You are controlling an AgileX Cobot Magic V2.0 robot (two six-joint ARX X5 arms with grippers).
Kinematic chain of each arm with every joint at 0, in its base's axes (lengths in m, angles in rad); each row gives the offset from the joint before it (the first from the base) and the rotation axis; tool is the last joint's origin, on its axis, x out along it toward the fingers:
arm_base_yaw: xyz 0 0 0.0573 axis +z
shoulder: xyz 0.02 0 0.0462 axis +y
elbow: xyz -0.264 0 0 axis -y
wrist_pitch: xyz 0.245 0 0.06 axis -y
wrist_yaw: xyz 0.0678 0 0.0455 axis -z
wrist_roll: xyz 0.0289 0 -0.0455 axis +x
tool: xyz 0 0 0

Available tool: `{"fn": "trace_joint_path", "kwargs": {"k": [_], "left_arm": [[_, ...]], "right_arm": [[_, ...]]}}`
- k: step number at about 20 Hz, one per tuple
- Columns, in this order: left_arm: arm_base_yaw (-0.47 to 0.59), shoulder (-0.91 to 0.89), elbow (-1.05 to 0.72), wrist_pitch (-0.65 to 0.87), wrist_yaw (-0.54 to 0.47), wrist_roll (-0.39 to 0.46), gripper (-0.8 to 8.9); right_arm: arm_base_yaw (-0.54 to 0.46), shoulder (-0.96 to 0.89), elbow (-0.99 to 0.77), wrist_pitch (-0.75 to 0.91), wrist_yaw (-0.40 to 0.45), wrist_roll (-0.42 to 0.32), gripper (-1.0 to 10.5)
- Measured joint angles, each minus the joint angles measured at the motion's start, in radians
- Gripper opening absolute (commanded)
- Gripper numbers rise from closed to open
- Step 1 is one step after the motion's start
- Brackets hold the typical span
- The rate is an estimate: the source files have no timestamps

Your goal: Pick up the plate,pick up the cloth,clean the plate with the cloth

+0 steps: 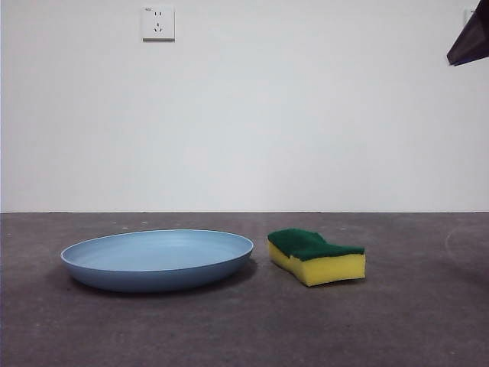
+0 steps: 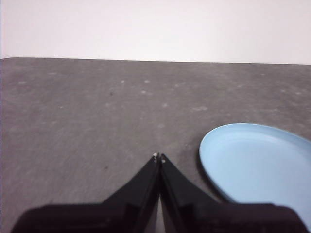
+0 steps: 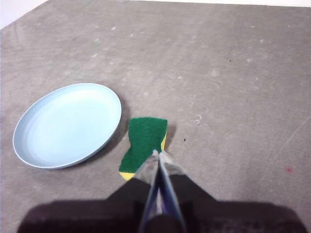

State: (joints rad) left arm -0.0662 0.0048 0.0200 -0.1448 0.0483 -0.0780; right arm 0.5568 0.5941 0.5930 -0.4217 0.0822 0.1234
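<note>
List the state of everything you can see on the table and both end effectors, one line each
plate: flat on the table, right way up, empty, untouched.
sponge: lying beside the plate, green side up, apart from it, not gripped.
left end effector: shut, empty, above the table near the plate's rim.
right end effector: shut, empty, high up to the right of the sponge.
wall socket: nothing plugged in.

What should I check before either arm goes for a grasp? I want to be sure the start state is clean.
1. Plate lies flat on the table, nothing in it: ok.
2. Sponge beside the plate, green side up, apart from it: ok.
3. Left gripper shut, holds nothing, plate close by: not ok for grasping, open first.
4. Right gripper shut, high up to the right of the sponge: not ok, open first.
5. Sponge wet or dry: cannot tell.
</note>
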Motion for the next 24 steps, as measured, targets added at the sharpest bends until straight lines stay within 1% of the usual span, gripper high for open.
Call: {"fn": "trace_joint_path", "kwargs": {"k": [2, 22, 24], "left_arm": [[0.012, 0.000, -0.003, -0.037, 0.000, 0.000, -0.01], [0.015, 0.000, -0.003, -0.036, 0.000, 0.011, -0.01], [0.015, 0.000, -0.003, -0.036, 0.000, 0.011, -0.01]], "right_arm": [[0.000, 0.000, 0.000, 0.000, 0.000, 0.000, -0.1], [0.000, 0.000, 0.000, 0.000, 0.000, 0.000, -0.1], [-0.003, -0.013, 0.000, -0.016, 0.009, -0.015, 0.0]]}}
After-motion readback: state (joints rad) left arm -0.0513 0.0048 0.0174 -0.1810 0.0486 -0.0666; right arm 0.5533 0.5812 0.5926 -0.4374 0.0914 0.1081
